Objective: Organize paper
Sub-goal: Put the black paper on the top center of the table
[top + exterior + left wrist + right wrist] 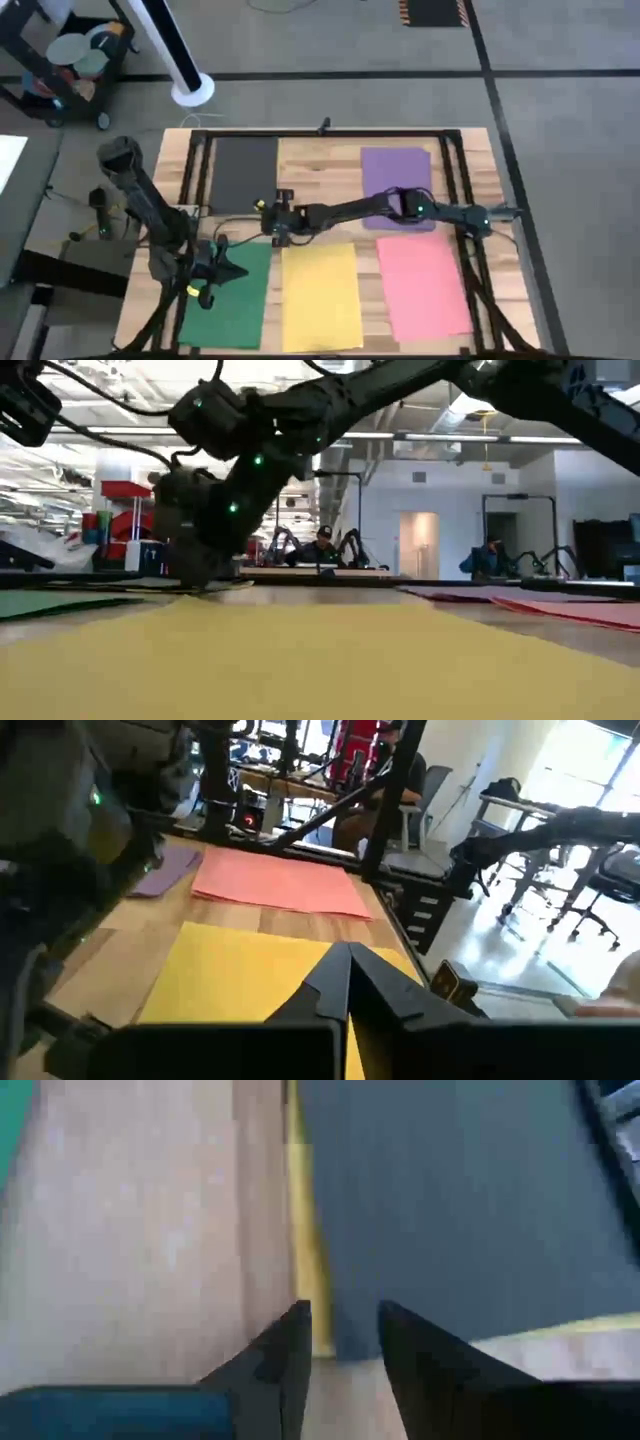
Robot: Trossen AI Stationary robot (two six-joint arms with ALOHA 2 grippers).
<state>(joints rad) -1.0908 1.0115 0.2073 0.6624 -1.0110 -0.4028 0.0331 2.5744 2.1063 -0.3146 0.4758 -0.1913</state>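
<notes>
Dark grey sheet (460,1210) corner lies seemingly between the right gripper (345,1345) fingertips.

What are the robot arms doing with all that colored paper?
Five sheets lie spread on the table: black, purple, green, yellow and pink. The right gripper reaches across to the black sheet's near corner, its fingers apart and holding nothing. The left gripper waits shut over the green sheet.
</notes>
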